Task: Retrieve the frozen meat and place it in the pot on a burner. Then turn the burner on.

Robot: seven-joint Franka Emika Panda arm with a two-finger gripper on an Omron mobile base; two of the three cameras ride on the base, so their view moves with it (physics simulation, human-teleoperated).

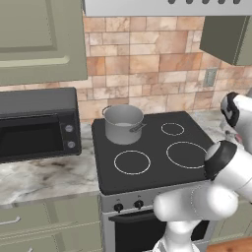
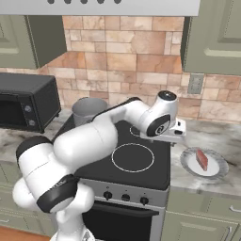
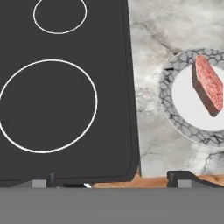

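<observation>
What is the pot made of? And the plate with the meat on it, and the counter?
The pot looks like brushed grey metal: dull, even sheen. The plate seems glazed ceramic, white in the middle with a dark crackle pattern on its rim. The counter looks like polished marble or stone, pale with grey veins. It is all rendered, so that is a guess.

I'm working in a home kitchen. I'm looking at a black stovetop [image 1: 152, 150], a microwave [image 1: 37, 123], marble counters [image 3: 153, 109] and green cabinets [image 1: 39, 39].
</observation>
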